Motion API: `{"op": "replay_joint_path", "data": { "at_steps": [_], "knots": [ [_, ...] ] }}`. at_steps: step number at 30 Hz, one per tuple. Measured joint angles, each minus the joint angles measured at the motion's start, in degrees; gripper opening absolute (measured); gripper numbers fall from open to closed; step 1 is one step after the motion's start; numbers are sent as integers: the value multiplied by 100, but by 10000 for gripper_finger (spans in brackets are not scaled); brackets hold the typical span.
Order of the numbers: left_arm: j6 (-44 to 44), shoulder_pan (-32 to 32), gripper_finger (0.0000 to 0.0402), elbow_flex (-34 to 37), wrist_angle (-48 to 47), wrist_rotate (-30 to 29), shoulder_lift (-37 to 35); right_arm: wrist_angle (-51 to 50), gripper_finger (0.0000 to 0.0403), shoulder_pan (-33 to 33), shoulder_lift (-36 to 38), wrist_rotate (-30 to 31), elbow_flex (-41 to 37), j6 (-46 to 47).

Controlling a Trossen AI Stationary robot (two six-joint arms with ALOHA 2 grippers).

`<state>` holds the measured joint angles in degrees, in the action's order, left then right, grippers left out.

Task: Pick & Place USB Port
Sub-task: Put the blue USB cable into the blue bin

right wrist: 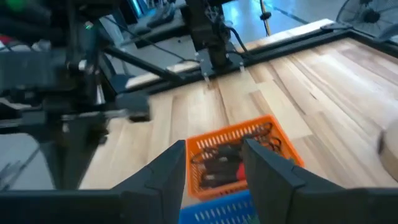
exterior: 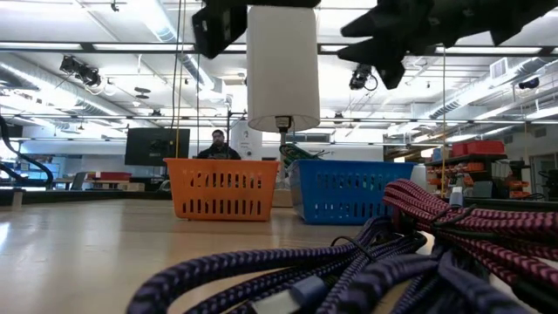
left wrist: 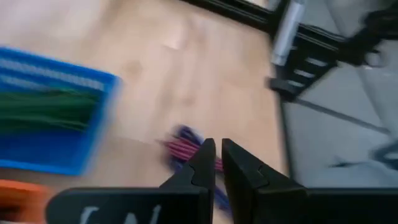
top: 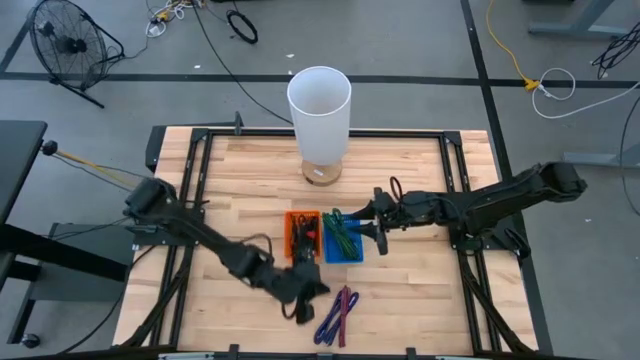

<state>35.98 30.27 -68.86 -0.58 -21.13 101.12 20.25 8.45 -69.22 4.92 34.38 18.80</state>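
Near the six o'clock edge of the wooden table (top: 420, 190) lies the bundle of purple and red cables (top: 337, 315) — loose on the boards, nothing holding it. At table height those braided cords fill the foreground, purple coils in front and red-striped ones stacked to the right. Which plug ends they carry is too small to tell.

Just at eleven o'clock from the bundle sits the left gripper (top: 300, 290), low over the table and beside the orange basket (top: 303, 236). Its own camera shows the two dark fingers (left wrist: 202, 165) drawn nearly together, only a thin slit between them and nothing clamped, with the cables showing just past the tips.

Up the table, the orange basket holds dark and red items, and the blue basket (top: 343, 236) touching it on the three o'clock side holds green cable. The right gripper (top: 368, 220) hangs over the blue basket's three o'clock rim — fingers (right wrist: 168, 171) partly open, empty, the orange basket framed between them in its wrist view.

At twelve o'clock from the baskets stands a tall white cylinder (top: 319, 108) on a round wooden base. Beyond the table, at table height, a person (exterior: 218, 146) sits behind a monitor.
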Motion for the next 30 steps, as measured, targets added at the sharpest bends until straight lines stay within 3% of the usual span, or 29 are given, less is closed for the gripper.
{"op": "replay_joint_path", "data": {
  "at_steps": [6, 12, 19, 30],
  "knots": [
    [1539, 462, 30, -2, 564, 198, 644, -729, 157, -1, 395, 15, 1, -8],
    [2767, 652, 30, -3, 997, 777, 1161, -946, 157, 0, 458, 16, -1, -98],
    [3105, 594, 39, -4, 949, 904, 1261, -1178, 157, 0, 427, 16, -1, -146],
    [3765, 386, 128, -9, 742, 940, 1511, -1375, 158, 0, 425, 18, -1, -452]
  ]
}}
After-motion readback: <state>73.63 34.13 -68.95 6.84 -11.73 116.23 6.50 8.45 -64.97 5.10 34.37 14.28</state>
